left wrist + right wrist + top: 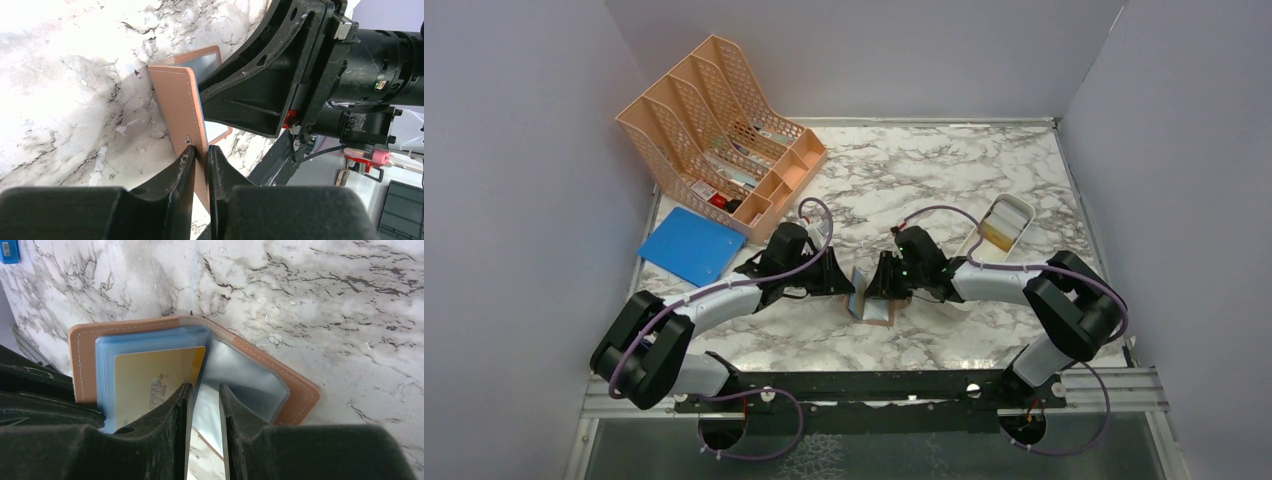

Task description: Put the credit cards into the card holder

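Note:
The pinkish-tan card holder [871, 306] stands open on the marble table between my two arms. My left gripper [201, 150] is shut on its raised cover flap [176, 100], close to the snap stud. My right gripper [205, 387] has closed in on a clear sleeve leaf [250, 380] of the blue lining, which bows between the fingers. A gold credit card [150, 375] sits in the sleeve to the left of that leaf. In the top view the left gripper [852, 288] and the right gripper [884, 290] face each other across the holder.
A white oblong tray [1020, 210] with something yellowish inside lies at the back right. The peach mesh organiser [724, 130] stands at the back left, with a blue flat folder [689, 245] in front of it. Grey walls close in three sides.

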Robot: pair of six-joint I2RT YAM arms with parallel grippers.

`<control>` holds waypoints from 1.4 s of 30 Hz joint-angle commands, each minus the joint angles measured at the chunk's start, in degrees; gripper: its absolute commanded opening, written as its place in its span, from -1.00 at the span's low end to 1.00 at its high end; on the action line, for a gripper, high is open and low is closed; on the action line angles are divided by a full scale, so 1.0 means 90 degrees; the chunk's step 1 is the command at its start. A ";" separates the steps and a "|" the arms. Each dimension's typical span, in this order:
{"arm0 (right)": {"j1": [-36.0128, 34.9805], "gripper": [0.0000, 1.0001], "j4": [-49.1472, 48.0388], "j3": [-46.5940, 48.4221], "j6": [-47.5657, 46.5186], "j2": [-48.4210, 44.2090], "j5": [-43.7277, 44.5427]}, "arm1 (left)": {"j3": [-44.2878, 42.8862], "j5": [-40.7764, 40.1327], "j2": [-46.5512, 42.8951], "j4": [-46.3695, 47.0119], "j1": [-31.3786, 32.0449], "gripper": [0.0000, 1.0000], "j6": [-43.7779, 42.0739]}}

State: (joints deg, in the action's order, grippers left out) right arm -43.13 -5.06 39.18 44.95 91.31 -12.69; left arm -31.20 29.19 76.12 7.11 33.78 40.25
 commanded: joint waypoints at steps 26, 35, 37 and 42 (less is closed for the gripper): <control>-0.0041 -0.39 -0.0223 -0.0187 -0.0170 0.0381 0.0052 | -0.0131 -0.0351 0.0213 -0.0036 0.0145 -0.53 -0.0200; -0.0041 -0.39 -0.0264 -0.0194 -0.0176 0.0412 0.0024 | -0.0183 -0.0285 0.0407 0.0087 0.0289 -0.82 -0.0218; -0.0042 -0.39 -0.0268 -0.0196 -0.0180 0.0430 0.0016 | -0.0103 -0.0088 0.0411 0.0362 0.0291 -0.82 -0.0126; -0.0041 -0.38 -0.0267 -0.0200 -0.0180 0.0419 0.0006 | 0.0055 0.0123 0.0491 0.0813 0.0299 -0.77 0.0107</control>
State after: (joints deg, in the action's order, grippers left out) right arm -43.11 -9.08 39.00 44.93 92.99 -13.58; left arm -31.86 28.75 79.18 10.04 35.90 40.16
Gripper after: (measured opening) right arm 0.306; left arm 0.105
